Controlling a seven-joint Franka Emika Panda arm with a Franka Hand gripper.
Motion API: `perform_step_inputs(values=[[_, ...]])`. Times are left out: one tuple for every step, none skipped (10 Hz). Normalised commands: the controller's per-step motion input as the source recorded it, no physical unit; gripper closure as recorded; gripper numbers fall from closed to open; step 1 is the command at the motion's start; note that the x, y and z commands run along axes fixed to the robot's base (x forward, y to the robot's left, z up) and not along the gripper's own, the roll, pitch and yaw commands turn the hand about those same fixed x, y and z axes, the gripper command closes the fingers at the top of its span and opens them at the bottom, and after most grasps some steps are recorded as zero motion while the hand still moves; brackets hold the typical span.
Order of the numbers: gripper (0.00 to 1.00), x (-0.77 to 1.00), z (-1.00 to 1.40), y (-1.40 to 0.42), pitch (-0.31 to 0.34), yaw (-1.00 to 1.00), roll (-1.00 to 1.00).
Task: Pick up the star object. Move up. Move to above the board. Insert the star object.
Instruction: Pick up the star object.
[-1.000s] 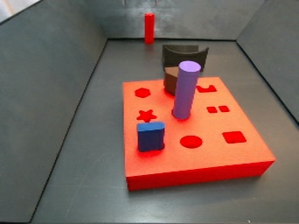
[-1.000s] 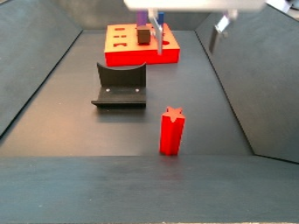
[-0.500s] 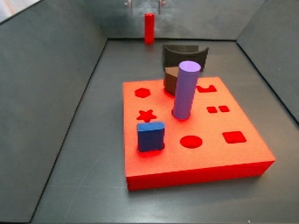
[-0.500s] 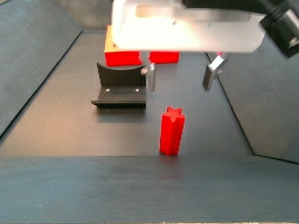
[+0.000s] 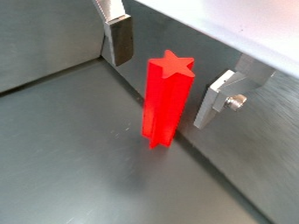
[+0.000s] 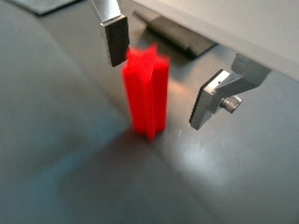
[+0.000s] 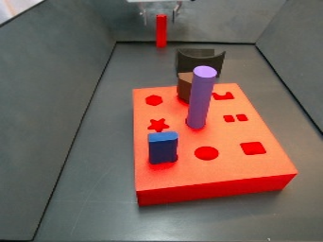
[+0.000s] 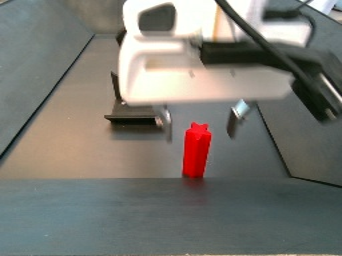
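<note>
Both wrist views show our gripper point(image 5: 173, 77) open wide around the star object point(image 5: 165, 101), a finger point(image 6: 114, 40) on each side, neither touching it. We see the red peg standing upright on the grey floor, well apart from the board point(image 7: 209, 142).

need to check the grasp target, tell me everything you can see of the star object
The star object is a slim, tall red peg with a star-shaped top and ridged sides, matte like plastic. It stands upright on the dark floor, far from the board. The open gripper straddles it; in both wrist views the fingers flank it with gaps, not touching.
</note>
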Motion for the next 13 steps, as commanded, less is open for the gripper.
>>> perform_step_inputs(values=[[0.00, 0.00, 0.00, 0.01, 0.004, 0.00, 0.00], [0.00, 0.00, 0.00, 0.00, 0.000, 0.00, 0.00], [1.00, 0.00, 0.00, 0.00, 0.000, 0.00, 0.00], [1.00, 0.00, 0.00, 0.00, 0.000, 0.00, 0.00], [1.00, 0.00, 0.00, 0.00, 0.000, 0.00, 0.00], [1.00, 0.00, 0.00, 0.00, 0.000, 0.00, 0.00], [1.00, 0.00, 0.00, 0.00, 0.000, 0.00, 0.00], [1.00, 0.00, 0.00, 0.00, 0.000, 0.00, 0.00], [1.00, 0.00, 0.00, 0.00, 0.000, 0.00, 0.00], [1.00, 0.00, 0.00, 0.00, 0.000, 0.00, 0.00], [1.00, 0.00, 0.00, 0.00, 0.000, 0.00, 0.00], [1.00, 0.00, 0.00, 0.00, 0.000, 0.00, 0.00], [1.00, 0.00, 0.00, 0.00, 0.000, 0.00, 0.00]])
